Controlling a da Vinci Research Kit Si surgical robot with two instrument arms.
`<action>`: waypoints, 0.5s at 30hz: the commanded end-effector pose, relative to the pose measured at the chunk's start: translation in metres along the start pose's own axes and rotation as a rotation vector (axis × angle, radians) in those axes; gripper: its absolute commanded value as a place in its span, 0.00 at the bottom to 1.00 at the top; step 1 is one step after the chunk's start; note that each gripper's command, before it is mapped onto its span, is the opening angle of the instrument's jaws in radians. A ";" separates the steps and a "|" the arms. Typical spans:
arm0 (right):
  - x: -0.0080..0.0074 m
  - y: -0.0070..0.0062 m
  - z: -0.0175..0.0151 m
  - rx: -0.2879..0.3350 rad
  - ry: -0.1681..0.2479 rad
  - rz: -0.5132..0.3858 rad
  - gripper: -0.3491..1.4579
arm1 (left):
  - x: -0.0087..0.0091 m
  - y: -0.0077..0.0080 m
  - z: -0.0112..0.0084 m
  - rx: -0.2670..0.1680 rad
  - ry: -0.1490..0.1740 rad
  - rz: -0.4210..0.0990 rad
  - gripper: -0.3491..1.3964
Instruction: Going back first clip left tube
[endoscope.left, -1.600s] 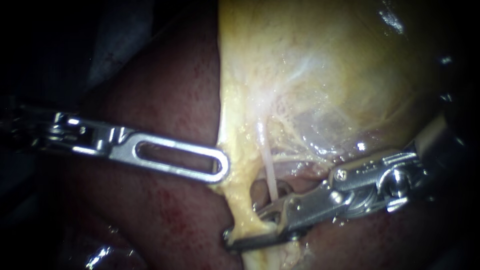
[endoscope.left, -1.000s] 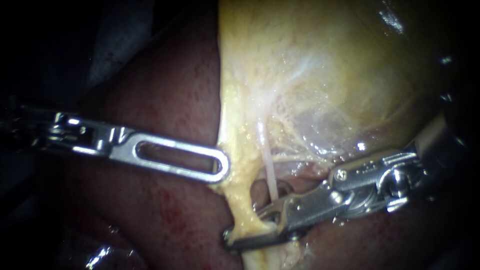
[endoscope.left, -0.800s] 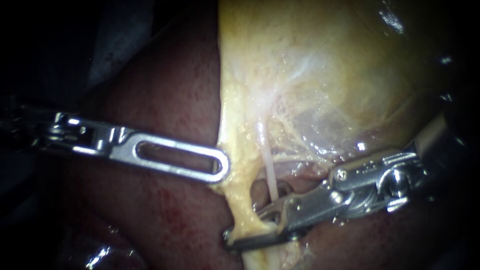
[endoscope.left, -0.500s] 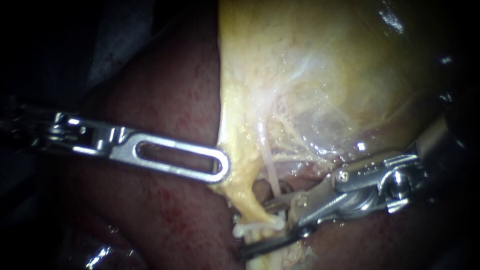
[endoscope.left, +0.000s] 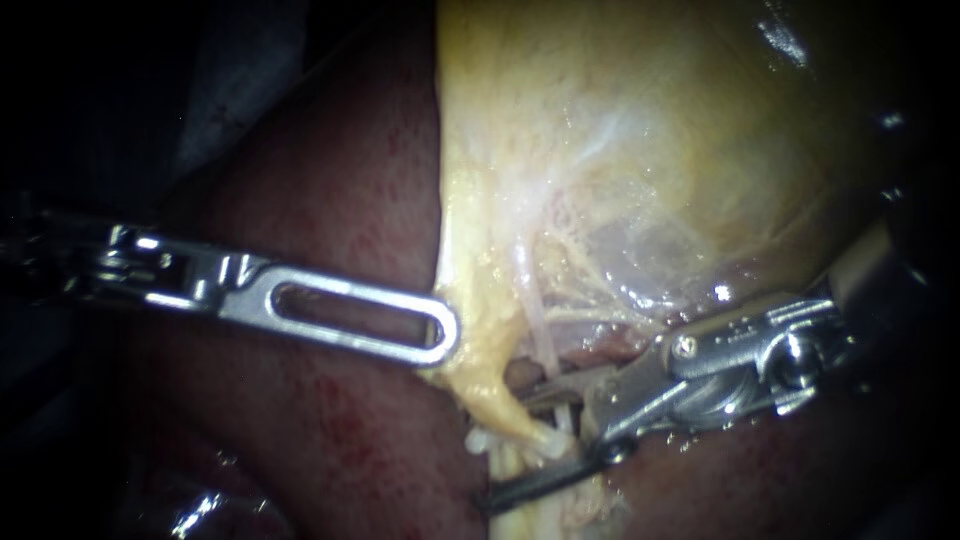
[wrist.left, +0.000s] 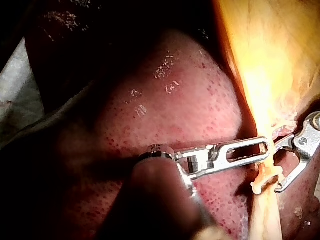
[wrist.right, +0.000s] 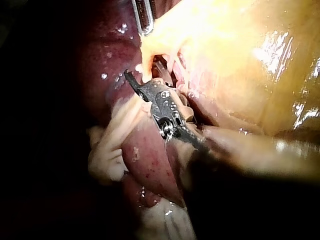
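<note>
Around the clip (endoscope.left: 548, 445), right instrument (endoscope.left: 505, 447) (jaws apart).

My left instrument (endoscope.left: 440, 335) lies level, jaws pinched on tissue (endoscope.left: 475, 345) (slotted jaw uppermost), while my right instrument (endoscope.left: 508, 447) gapes.

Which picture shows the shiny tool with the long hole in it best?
The endoscope view: the left instrument lies side-on, its long hole and tip clear against the liver. The left wrist view shows it too, smaller, beyond its own dark shaft. The right wrist view catches only its very end.
</note>
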 end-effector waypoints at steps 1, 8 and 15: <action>0.0000 0.0000 -0.0002 -0.004 0.002 -0.001 0.47 | 0.0000 0.0000 0.0000 0.000 0.000 0.000 0.00; -0.0001 -0.0001 -0.0014 -0.012 0.007 -0.004 0.48 | 0.0000 0.0000 0.0000 0.000 0.000 0.000 0.00; -0.0001 -0.0006 -0.0037 -0.003 0.008 0.000 0.47 | 0.0000 0.0000 0.0000 0.000 0.000 0.000 0.00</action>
